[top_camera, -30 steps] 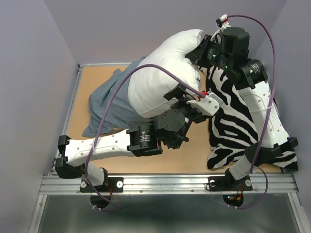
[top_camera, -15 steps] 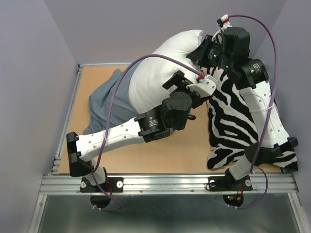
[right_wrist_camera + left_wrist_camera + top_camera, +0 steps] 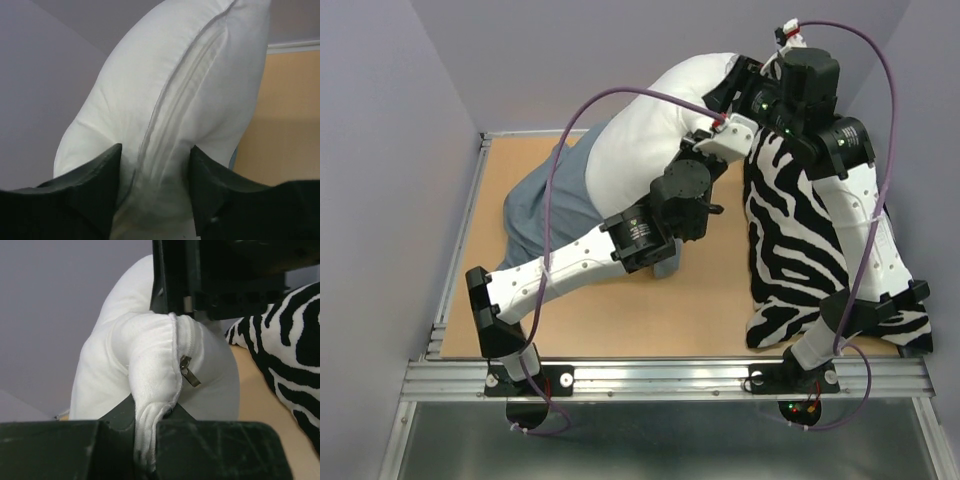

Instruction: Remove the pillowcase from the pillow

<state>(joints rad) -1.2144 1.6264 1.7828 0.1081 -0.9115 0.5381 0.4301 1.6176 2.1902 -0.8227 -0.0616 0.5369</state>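
The white pillow (image 3: 635,150) stands propped up at the back of the table, its far end raised. The blue-grey pillowcase (image 3: 545,205) is bunched around its lower left end. My left gripper (image 3: 708,122) is shut on a pinch of the pillow's seam (image 3: 150,405), just beside a metal zipper pull (image 3: 189,372). My right gripper (image 3: 725,90) is at the pillow's raised top end. Its jaws stand open, one on each side of the pillow's (image 3: 175,100) seamed edge.
A black-and-white zebra-print cushion (image 3: 810,240) lies along the right side under the right arm. Grey walls close in the back and both sides. The wooden tabletop (image 3: 620,310) shows in front of the pillow. A scrap of blue-grey cloth (image 3: 666,266) lies under the left forearm.
The left arm swung back to the pillow's raised end and closed on its seam. The right gripper, shut on the pillow before, has opened.
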